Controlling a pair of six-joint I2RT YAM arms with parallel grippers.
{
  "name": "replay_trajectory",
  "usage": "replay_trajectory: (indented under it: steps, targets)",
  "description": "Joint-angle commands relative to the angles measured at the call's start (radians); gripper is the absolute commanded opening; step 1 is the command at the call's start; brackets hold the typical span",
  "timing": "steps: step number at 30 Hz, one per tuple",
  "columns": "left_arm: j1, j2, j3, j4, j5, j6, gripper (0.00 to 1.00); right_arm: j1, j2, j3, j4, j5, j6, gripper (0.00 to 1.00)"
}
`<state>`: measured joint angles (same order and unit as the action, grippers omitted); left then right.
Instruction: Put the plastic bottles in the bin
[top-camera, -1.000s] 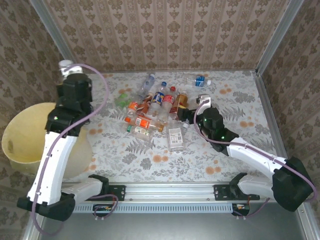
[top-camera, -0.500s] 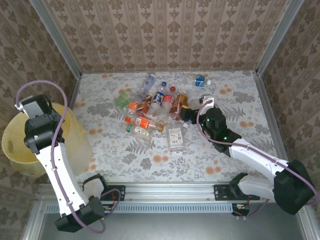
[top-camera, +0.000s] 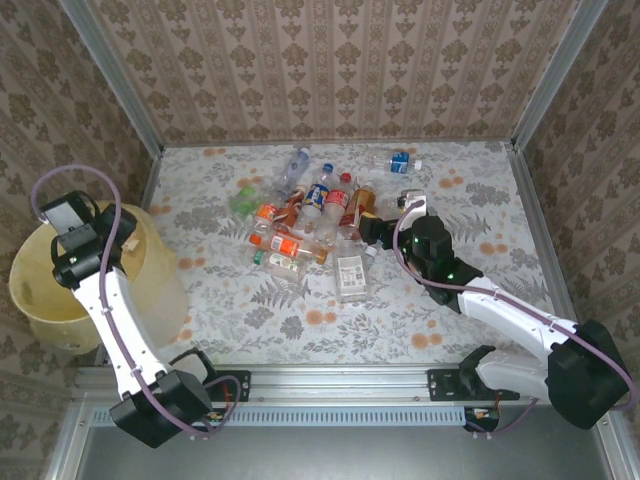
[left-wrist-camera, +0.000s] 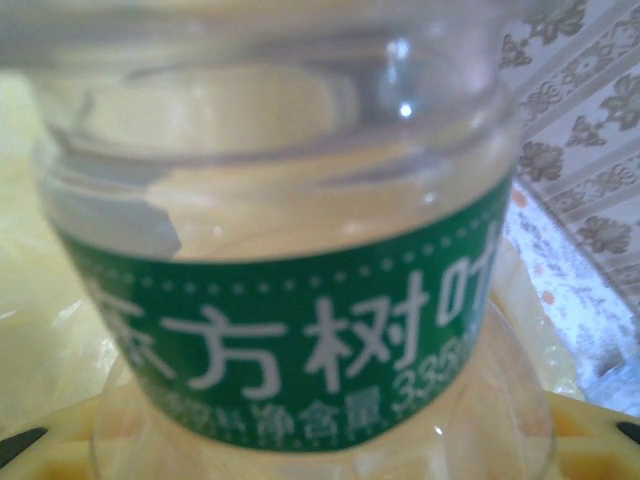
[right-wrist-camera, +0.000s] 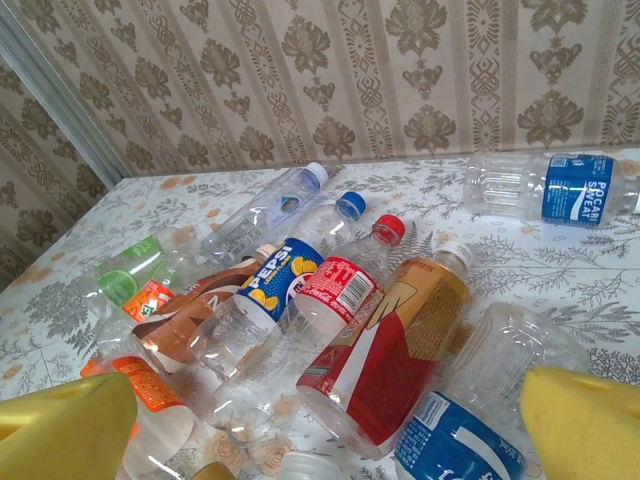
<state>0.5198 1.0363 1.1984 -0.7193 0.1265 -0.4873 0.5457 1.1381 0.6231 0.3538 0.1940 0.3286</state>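
Centrally bottles (top-camera: 322, 190); floral tabletop (top-camera: 470, 190), damask walls (top-camera: 330, 60).

On the table (top-camera: 480, 190) lie about 12 plastic bottles (top-camera: 285, 243); the heap is too tight for an exact count. 1 more bottle with a green label (left-wrist-camera: 290, 340) shows in the left wrist view. The right wrist view shows 1 blue cap (right-wrist-camera: 350, 205) and 1 red cap (right-wrist-camera: 390, 228). There are 1 bin (top-camera: 158, 285) and 2 arms, the left arm (top-camera: 110, 310) and the right arm (top-camera: 500, 305).

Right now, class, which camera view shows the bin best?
Top external: the bin appears nearly whole, with the left arm over it. Left wrist catches its pale yellow wall, blurred, behind a green-labelled bottle.
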Motion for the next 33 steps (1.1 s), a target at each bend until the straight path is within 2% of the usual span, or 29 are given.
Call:
replay_trajectory:
  steps: [1, 5, 12, 19, 25, 30, 31, 33]
  targets:
    - [0.005, 0.017, -0.011, 0.107, 0.082, -0.065, 0.52, -0.004, -0.008, -0.011, -0.024, -0.018, 0.018, 1.00]
    - [0.004, 0.044, -0.005, 0.139, 0.108, -0.079, 0.56, -0.004, -0.006, -0.014, -0.027, -0.019, 0.021, 1.00]
    - [-0.008, 0.038, -0.004, 0.100, 0.083, -0.068, 0.78, -0.004, -0.011, -0.027, -0.035, -0.015, 0.032, 1.00]
    - [-0.009, 0.015, -0.036, 0.086, 0.053, -0.062, 0.80, -0.004, -0.024, -0.040, -0.120, -0.029, 0.038, 1.00]
    - [-0.009, 0.007, -0.030, 0.053, 0.014, -0.052, 0.90, 0.003, -0.035, -0.062, -0.216, -0.107, 0.103, 1.00]
    - [-0.010, -0.019, -0.010, 0.018, 0.005, -0.042, 0.94, 0.051, -0.015, -0.066, -0.289, -0.144, 0.182, 1.00]
    - [-0.012, -0.027, -0.007, 0.011, 0.002, -0.040, 0.98, 0.064, -0.006, -0.063, -0.296, -0.148, 0.194, 1.00]
    - [-0.014, -0.049, 0.003, -0.003, 0.005, -0.039, 1.00, 0.103, 0.029, -0.047, -0.327, -0.149, 0.222, 1.00]
